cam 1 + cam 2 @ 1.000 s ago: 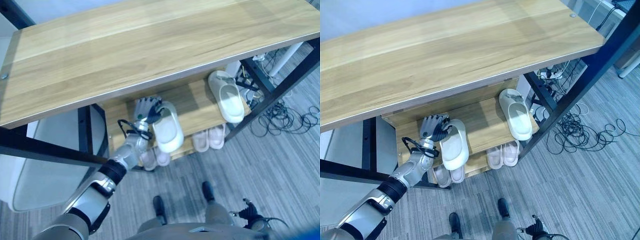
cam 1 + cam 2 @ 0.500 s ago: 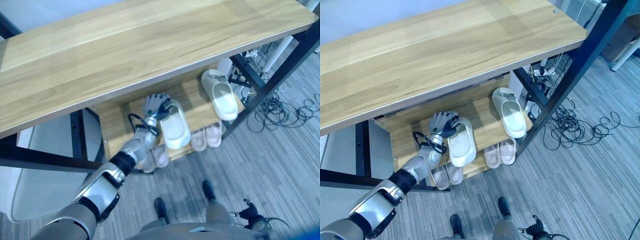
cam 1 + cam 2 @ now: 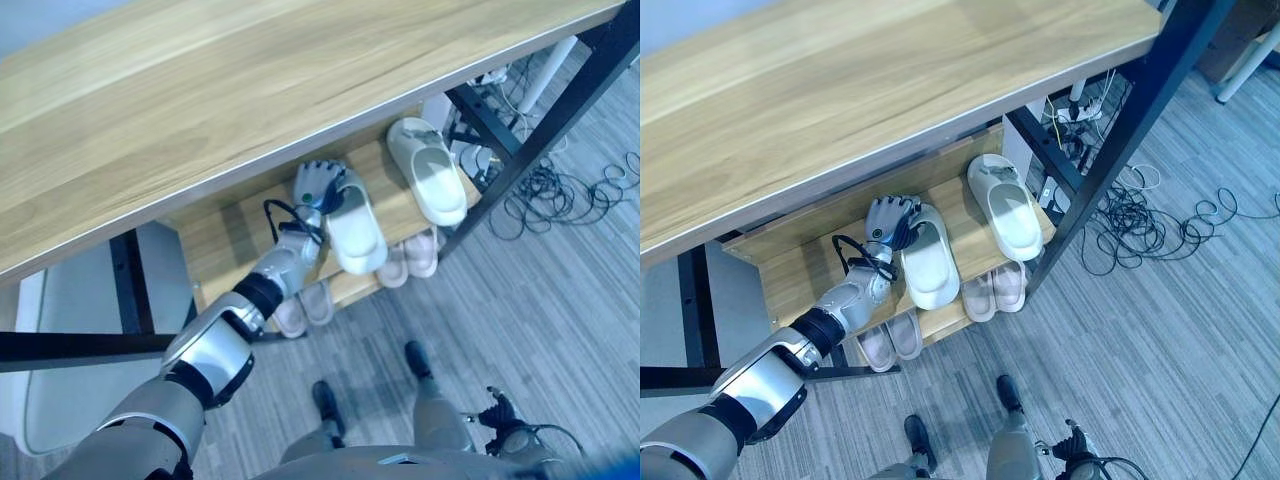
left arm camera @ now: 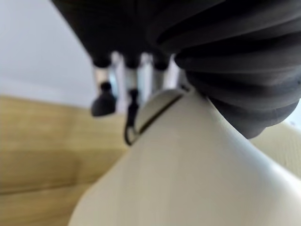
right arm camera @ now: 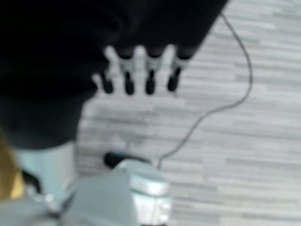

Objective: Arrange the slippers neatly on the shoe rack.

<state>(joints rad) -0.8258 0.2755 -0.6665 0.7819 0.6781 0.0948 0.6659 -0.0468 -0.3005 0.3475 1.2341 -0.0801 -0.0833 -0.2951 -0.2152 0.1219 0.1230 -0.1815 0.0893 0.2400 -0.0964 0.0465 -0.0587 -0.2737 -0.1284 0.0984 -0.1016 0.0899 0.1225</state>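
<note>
My left hand (image 3: 318, 185) reaches under the wooden top onto the rack's middle shelf (image 3: 230, 240), fingers curled over the toe end of a white slipper (image 3: 355, 228). That slipper lies flat on the shelf, heel toward the front edge. In the left wrist view the dark-tipped fingers (image 4: 134, 75) hook over the slipper's (image 4: 188, 165) rim. A second white slipper (image 3: 428, 172) lies a short gap to its right on the same shelf, angled slightly. My right hand (image 5: 136, 70) hangs over the floor with relaxed fingers.
Two pairs of pale pink slippers (image 3: 420, 255) (image 3: 305, 305) sit on the lower shelf. The wide wooden top board (image 3: 250, 90) overhangs the shelves. A black frame post (image 3: 540, 130) stands at the right, with tangled cables (image 3: 600, 190) on the grey floor beyond it.
The camera has shifted. My left hand has carried the held slipper rightward along the shelf, so the gap to the second white slipper is narrower.
</note>
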